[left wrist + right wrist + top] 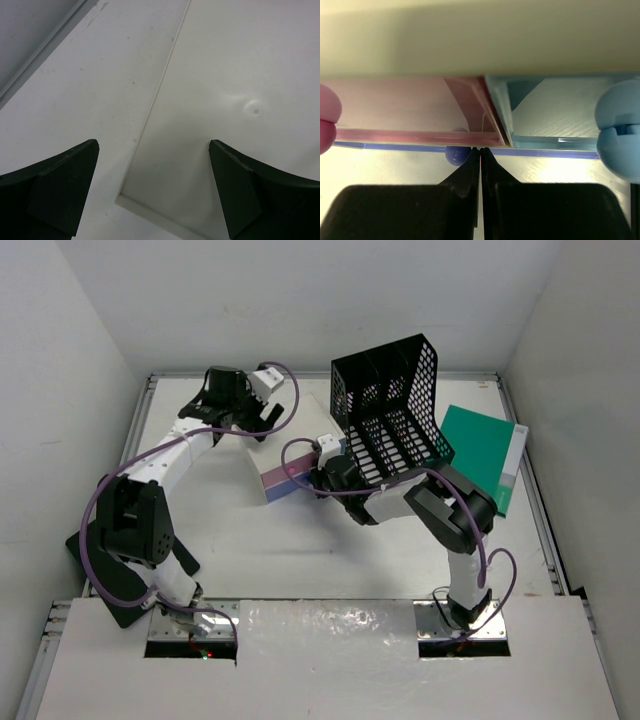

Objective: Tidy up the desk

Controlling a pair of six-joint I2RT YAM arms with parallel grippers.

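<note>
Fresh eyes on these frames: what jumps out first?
The black mesh file rack dominates the far centre right, with a green book just to its right. In the middle, the right hand is shut, its tips at the seam between the pink drawer and blue drawer of a small drawer box, while the left hand hangs open over the edge of the box's cream top.

No text, label, brand, number or sign legible in any view. Green folder (pixel 482 452), black mesh rack (pixel 392 400), drawer box (pixel 285 465) with its pink and blue fronts, and the white desk (pixel 300 550) all show plain, unmarked surfaces as seen.
</note>
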